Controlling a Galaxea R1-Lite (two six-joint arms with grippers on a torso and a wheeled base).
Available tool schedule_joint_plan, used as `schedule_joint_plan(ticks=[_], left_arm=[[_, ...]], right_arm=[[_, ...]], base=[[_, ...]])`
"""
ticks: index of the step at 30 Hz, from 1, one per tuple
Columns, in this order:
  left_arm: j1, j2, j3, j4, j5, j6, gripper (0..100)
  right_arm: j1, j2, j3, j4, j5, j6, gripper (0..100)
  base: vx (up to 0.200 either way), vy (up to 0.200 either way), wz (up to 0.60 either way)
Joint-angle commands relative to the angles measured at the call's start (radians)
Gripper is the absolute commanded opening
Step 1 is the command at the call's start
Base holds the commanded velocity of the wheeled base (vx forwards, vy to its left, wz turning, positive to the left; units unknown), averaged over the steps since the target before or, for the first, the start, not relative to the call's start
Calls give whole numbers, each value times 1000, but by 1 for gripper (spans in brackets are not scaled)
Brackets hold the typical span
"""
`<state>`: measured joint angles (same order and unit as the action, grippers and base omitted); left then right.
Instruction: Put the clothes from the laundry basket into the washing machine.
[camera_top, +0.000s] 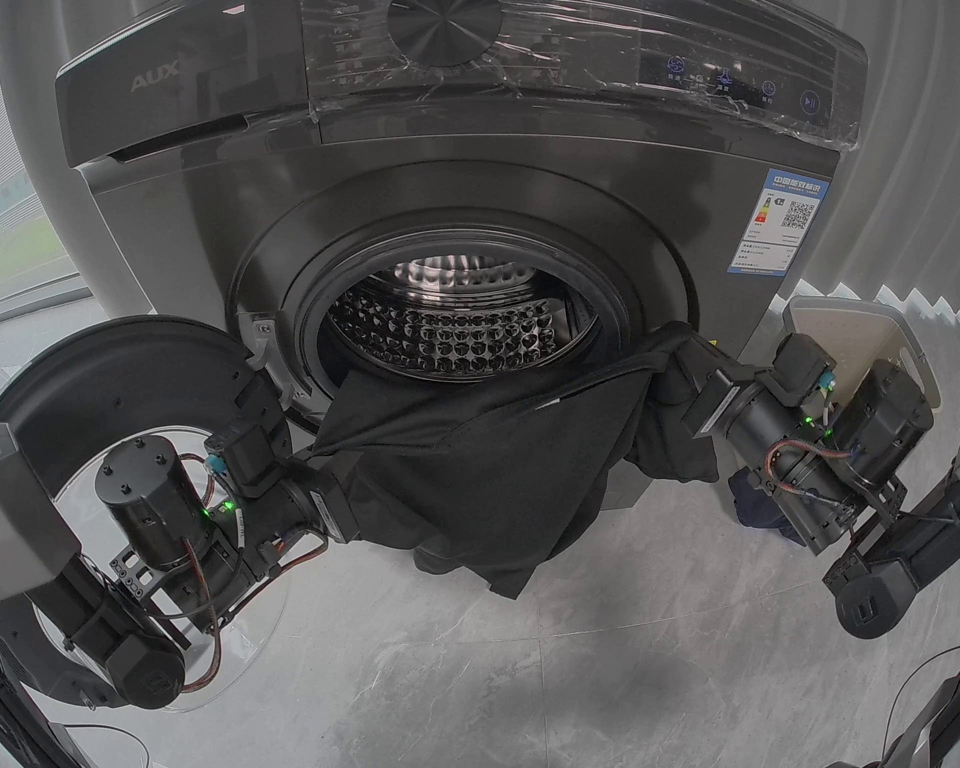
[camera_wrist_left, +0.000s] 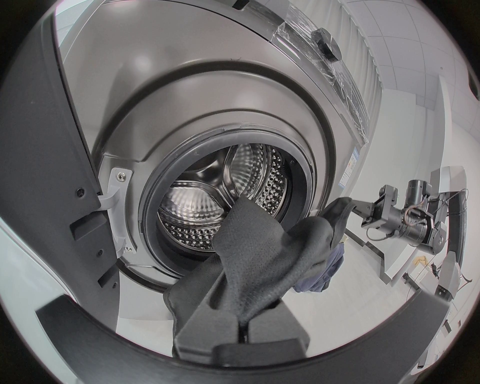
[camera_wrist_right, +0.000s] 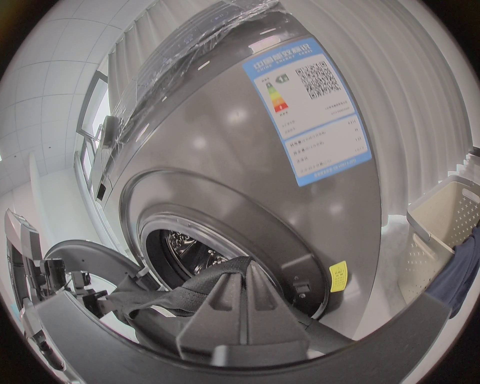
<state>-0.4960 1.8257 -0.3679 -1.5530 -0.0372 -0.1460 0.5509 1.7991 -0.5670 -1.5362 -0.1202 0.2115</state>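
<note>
A large black fabric garment (camera_top: 500, 450) is being held stretched between the two grippers, in front of the round opening of a dark grey metal front-loading washing machine (camera_top: 480, 190). The garment's upper edge is being carried along the lower lip of the opening, and the rest is hanging down the near face of the machine, above the pale grey marbled tile floor (camera_top: 620, 650). Whether the cloth is resting on the lip cannot be told. None of it is lying yet on the studded steel drum (camera_top: 460, 320) behind.

The left gripper (camera_wrist_left: 242, 320) is being kept closed on the garment's left end, with cloth bunched between its fingers. It is positioned near the lower left of the opening, beside the round dark door (camera_top: 110, 380) that is standing swung open to the left. The right gripper (camera_wrist_right: 245, 300) is likewise being kept clamped on the garment's right end, a fold being pinched at its tips. It is placed at the lower right of the opening.

A cream perforated plastic laundry basket (camera_wrist_right: 445, 220) is standing on the floor to the right of the machine, and a dark blue cloth (camera_wrist_right: 460, 280) is hanging over its near rim. A blue-bordered white label (camera_top: 778, 222) is stuck to the upper right of the machine's front.
</note>
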Motion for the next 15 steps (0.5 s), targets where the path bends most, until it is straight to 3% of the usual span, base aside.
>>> schedule_joint_plan(ticks=[1, 15], left_arm=[[-1, -10, 17, -4, 0, 5, 0], [-10, -80, -39, -4, 0, -3, 0]], right_arm=[[1, -29, -27, 1, -6, 0, 0], [-12, -86, -16, 16, -15, -9, 0]], base=[[0, 0, 0], [0, 0, 0]])
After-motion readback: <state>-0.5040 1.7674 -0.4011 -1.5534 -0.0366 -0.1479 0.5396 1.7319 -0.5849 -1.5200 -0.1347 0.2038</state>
